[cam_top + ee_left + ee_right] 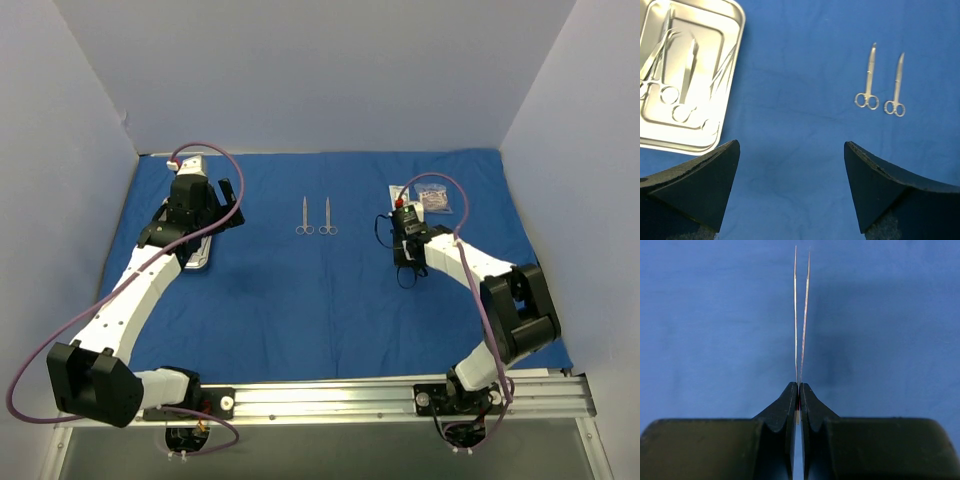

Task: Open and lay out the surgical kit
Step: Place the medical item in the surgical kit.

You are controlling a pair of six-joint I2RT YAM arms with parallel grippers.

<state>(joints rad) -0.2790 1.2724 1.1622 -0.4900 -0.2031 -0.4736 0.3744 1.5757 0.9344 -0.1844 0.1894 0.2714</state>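
The royal-blue cloth wrap (330, 290) lies spread flat. The steel tray (197, 258) sits at its left, half under my left gripper (222, 205); in the left wrist view the tray (715, 30) holds several silver instruments. Two scissor-handled clamps (303, 216) (327, 216) lie side by side in the middle, and both show in the left wrist view (867, 80) (896, 86). My left gripper (791, 150) is open and empty above bare cloth. My right gripper (799, 386) is shut on thin tweezers (801, 315), whose tips point away over the cloth. Two small packets (430, 197) lie far right.
White walls enclose the back and both sides of the table. The right arm's elbow (515, 305) stands over the cloth's right side. A metal rail (400, 395) runs along the near edge.
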